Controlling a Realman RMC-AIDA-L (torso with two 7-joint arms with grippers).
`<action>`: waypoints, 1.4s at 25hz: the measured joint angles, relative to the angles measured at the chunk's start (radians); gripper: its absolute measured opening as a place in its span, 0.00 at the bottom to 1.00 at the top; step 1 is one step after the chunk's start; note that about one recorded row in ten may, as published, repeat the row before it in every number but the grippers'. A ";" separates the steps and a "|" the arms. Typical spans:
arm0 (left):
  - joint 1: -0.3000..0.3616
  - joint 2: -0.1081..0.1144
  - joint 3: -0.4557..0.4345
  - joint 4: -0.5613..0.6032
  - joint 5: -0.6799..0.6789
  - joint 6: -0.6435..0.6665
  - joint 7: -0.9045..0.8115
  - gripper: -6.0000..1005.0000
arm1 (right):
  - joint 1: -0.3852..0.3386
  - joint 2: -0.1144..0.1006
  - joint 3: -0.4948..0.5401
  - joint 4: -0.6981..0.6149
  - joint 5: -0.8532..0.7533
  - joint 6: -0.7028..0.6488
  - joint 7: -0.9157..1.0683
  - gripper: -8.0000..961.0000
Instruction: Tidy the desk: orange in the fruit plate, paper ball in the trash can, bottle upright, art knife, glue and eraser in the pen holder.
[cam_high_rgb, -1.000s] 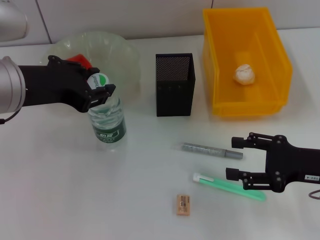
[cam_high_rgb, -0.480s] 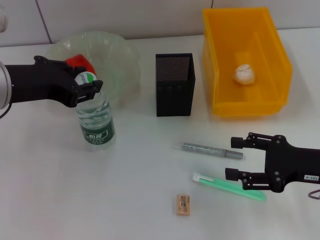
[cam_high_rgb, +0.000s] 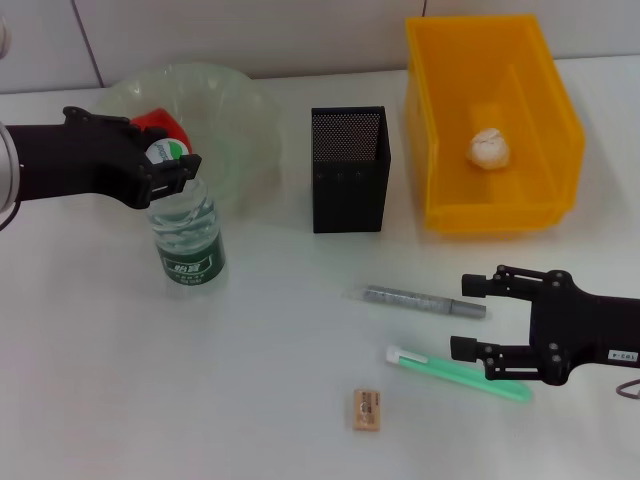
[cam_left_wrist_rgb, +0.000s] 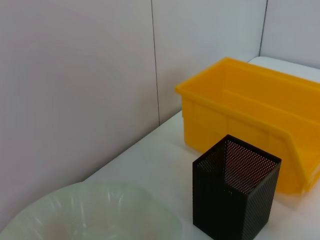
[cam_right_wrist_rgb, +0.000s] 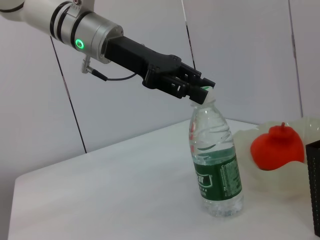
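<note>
Left gripper (cam_high_rgb: 172, 170) clamped on cap of bottle (cam_high_rgb: 186, 238), left-centre of head view, just in front of fruit plate (cam_high_rgb: 240, 105). Bottle upright, base on desk (cam_high_rgb: 280, 380), long axis vertical, straight below the fingers. Right gripper (cam_high_rgb: 478, 318) spread open at lower right, between knife (cam_high_rgb: 424, 301) and green glue stick (cam_high_rgb: 455, 372), eraser (cam_high_rgb: 366, 409) a bit further left. Clearly nearer arm for those three; pen holder (cam_high_rgb: 348, 168) above, centre frame.

Your white desk (cam_high_rgb: 280, 340) carries a water bottle (cam_high_rgb: 187, 235), glass fruit plate (cam_high_rgb: 240, 120), mesh pen holder (cam_high_rgb: 347, 170) and yellow bin (cam_high_rgb: 540, 200). Nearer you lie a grey art knife (cam_high_rgb: 420, 300), green glue stick (cam_high_rgb: 450, 372) and eraser (cam_high_rgb: 366, 409).
</note>
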 joint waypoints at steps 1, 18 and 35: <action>-0.001 0.000 0.000 0.000 0.000 0.000 0.000 0.43 | 0.000 0.000 0.000 0.001 0.000 0.000 0.000 0.82; -0.001 -0.002 0.000 -0.012 -0.023 -0.010 -0.011 0.43 | 0.000 0.000 -0.002 0.003 0.000 0.006 0.000 0.82; -0.001 -0.001 -0.020 0.002 -0.099 -0.040 0.037 0.75 | -0.004 0.000 0.000 -0.001 0.006 0.005 0.000 0.82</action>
